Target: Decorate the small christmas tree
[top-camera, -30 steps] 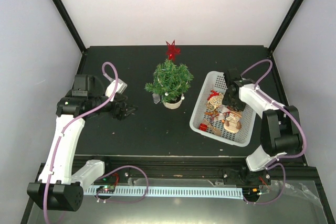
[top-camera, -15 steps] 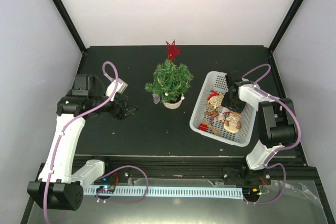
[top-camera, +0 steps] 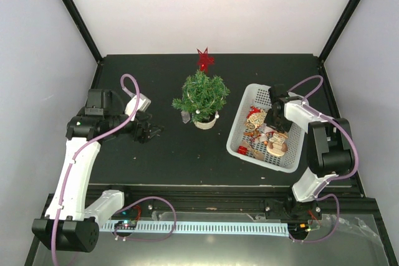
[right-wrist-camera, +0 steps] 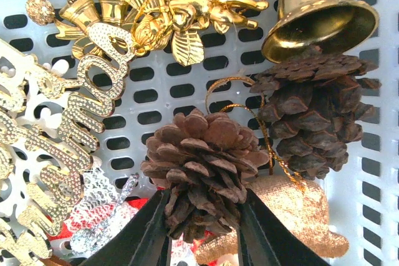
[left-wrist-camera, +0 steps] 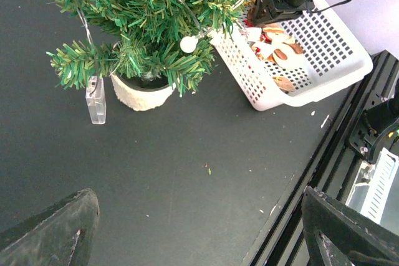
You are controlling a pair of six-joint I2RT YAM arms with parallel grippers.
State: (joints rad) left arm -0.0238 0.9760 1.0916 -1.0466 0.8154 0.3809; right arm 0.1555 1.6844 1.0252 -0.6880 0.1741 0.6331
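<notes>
Right tool well right of tree

A white perforated basket is set on the black table, toward its right side. Among the ornaments heaped in it, a nearer pine cone is seen with a thin gold cord looped behind it, and a farther pine cone lies just beside it, touched from above by a gold bell. A gold leaf ornament and glittered gold lettering are laid to their left. A small clear ornament is hung from a branch at the left of the tree.
</notes>
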